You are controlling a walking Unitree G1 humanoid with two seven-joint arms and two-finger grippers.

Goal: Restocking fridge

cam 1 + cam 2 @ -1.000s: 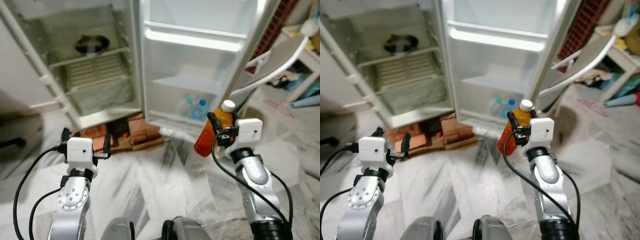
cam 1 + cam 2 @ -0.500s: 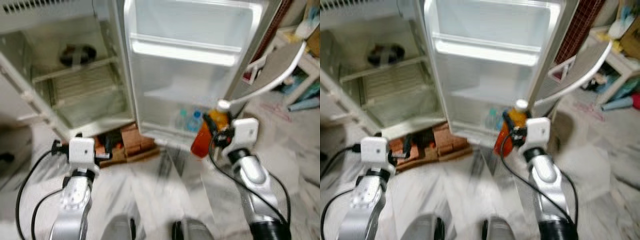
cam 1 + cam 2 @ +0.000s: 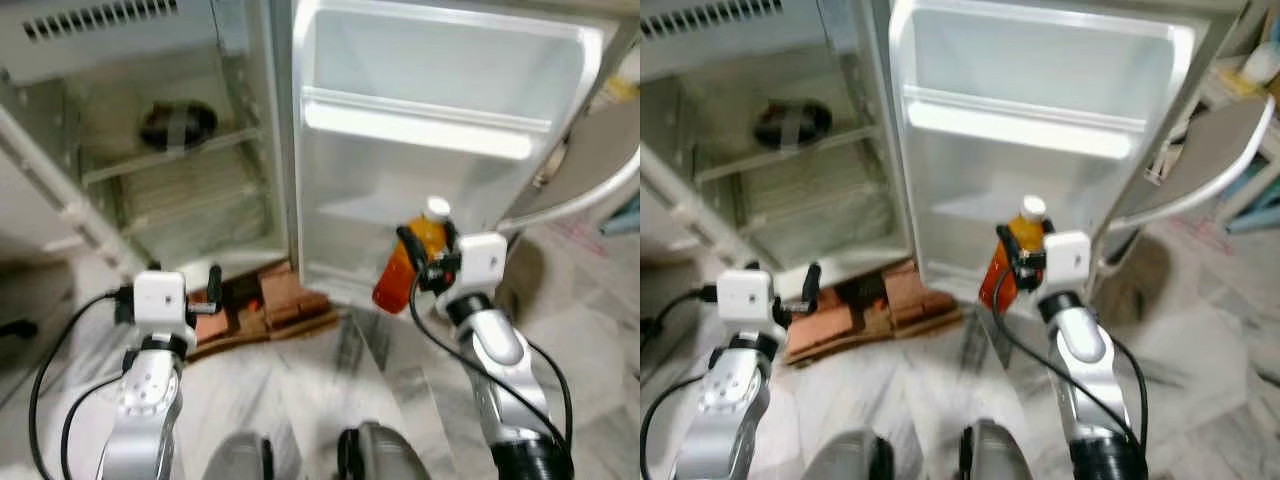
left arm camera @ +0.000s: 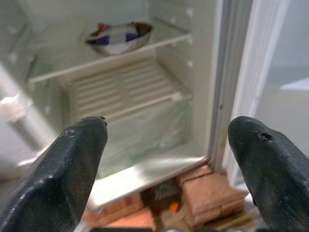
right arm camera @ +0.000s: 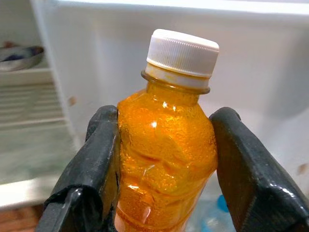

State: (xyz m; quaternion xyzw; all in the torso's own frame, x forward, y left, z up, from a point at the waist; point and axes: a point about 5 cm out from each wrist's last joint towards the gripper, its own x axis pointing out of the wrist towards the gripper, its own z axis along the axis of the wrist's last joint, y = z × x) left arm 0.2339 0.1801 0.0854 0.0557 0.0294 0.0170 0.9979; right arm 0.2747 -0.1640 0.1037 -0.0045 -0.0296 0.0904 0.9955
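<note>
My right gripper [image 3: 428,262] is shut on an orange juice bottle [image 3: 408,262] with a white cap, held upright in front of the open fridge door's lower shelf [image 3: 400,215]. In the right wrist view the bottle [image 5: 166,154] sits between both black fingers [image 5: 99,159]. The fridge [image 3: 170,150] stands open, with a dark bowl [image 3: 176,122] on its upper wire shelf. My left gripper [image 3: 166,285] hovers low before the fridge body, open with nothing between its fingers [image 4: 72,159]. The bowl [image 4: 118,36] shows ahead of it in the left wrist view.
The door [image 3: 440,110] has a long white rack across its middle. Red bricks [image 3: 265,300] prop the fridge base on the marble floor [image 3: 300,400]. A grey chair [image 3: 590,165] stands at the right, close to the door's edge.
The camera has come closer to the fridge and tilted up. My right gripper has carried the bottle inward, now in front of the door's lower shelf and hiding the blue-capped bottles.
</note>
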